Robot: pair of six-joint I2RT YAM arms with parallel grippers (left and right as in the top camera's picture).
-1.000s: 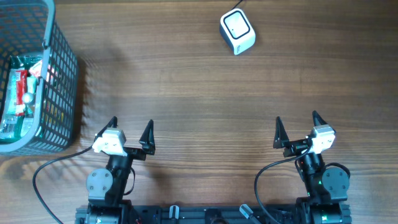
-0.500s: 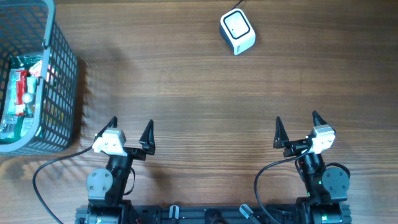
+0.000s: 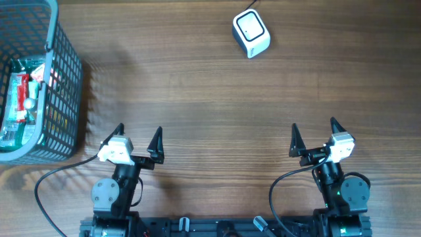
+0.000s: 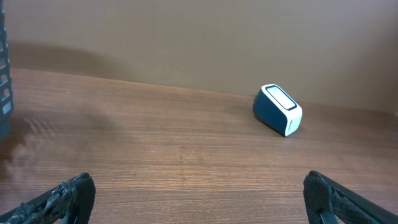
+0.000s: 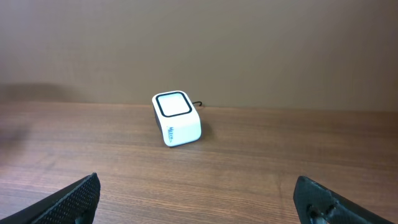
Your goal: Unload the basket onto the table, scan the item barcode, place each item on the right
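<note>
The wooden table (image 3: 210,92) lay wide before me, its grain running from side to side. On its far left corner stood the grey mesh basket (image 3: 69,79), close beside my left gripper, with its handle laid across the top. My left gripper (image 3: 139,128) hung above the near edge on the left, the jaws spread as wide as they go and holding nothing, with only bare wood between the two black fingers. My right gripper (image 3: 314,124) hung above the near edge on the right in the same way, jaws fully apart and nothing in them. Both pointed toward the far side of the table. The scanner (image 3: 250,33), a small white box with a dark-framed window on top, sat near the far edge, a little right of the middle and turned at an angle. Through my left wrist camera it showed a dark blue side, off to the right; through my right wrist camera it showed its white side with a small blue mark, left of centre. The packets (image 3: 18,92) to be scanned lay inside the basket, red, white and green wrappers jumbled together; I could not tell them apart one by one. A thin black cord (image 3: 253,5) ran from the back of the scanner toward the far edge.
</note>
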